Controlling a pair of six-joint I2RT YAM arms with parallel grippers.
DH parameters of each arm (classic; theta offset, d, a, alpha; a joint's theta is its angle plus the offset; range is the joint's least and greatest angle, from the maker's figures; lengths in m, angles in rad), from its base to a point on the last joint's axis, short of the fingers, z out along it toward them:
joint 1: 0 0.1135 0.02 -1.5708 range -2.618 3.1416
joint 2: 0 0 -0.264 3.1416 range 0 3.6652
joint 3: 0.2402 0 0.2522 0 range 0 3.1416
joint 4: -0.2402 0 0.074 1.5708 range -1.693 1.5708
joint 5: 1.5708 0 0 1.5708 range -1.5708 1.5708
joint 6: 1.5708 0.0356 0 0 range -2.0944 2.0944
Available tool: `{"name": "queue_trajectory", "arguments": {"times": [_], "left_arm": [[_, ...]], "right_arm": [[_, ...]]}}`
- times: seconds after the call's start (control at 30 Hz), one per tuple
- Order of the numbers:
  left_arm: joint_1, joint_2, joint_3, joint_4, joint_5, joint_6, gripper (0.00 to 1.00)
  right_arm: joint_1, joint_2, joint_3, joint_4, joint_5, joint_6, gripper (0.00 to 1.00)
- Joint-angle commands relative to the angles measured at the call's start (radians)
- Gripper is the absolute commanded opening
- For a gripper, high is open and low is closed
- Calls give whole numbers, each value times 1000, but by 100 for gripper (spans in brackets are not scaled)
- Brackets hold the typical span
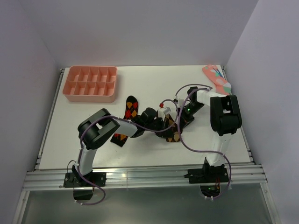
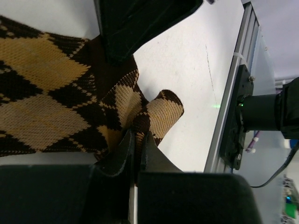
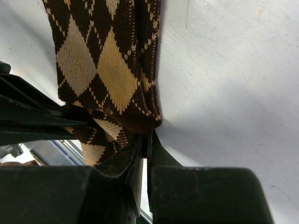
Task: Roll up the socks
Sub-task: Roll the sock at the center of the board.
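Checking in on our two-arm rig: the left gripper is pinched tight on a fold of the tan-diamond sock, and the right gripper is clamped on that same sock's edge. The sock lies right of the pink tray and nearer the arms' bases. The red-diamond sock sits by the tray's near right corner.

On the table, the first sock lies at three o'clock of the second sock; the tray is at ten o'clock, the third sock at two.
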Motion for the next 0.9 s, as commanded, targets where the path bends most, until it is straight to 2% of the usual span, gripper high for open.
{"name": "queue_trajectory", "arguments": {"times": [0.0,0.33,0.47,0.6,0.67,0.87], "left_arm": [[25,51,-19,-145,59,-59,0],[46,112,70,-298,118,-110,0],[46,126,124,-441,109,-88,0],[49,138,170,-533,112,-91,0],[51,147,181,-564,110,-94,0],[77,151,181,-621,133,-107,0]], "right_arm": [[-4,-64,-27,101,82,2,4],[-6,-102,-64,143,67,-32,6],[-6,-119,-70,160,29,-44,19],[-15,-148,-75,195,-17,-70,39],[-29,-168,-74,206,-42,-70,42],[-76,-239,-92,241,-92,-69,42]]}}
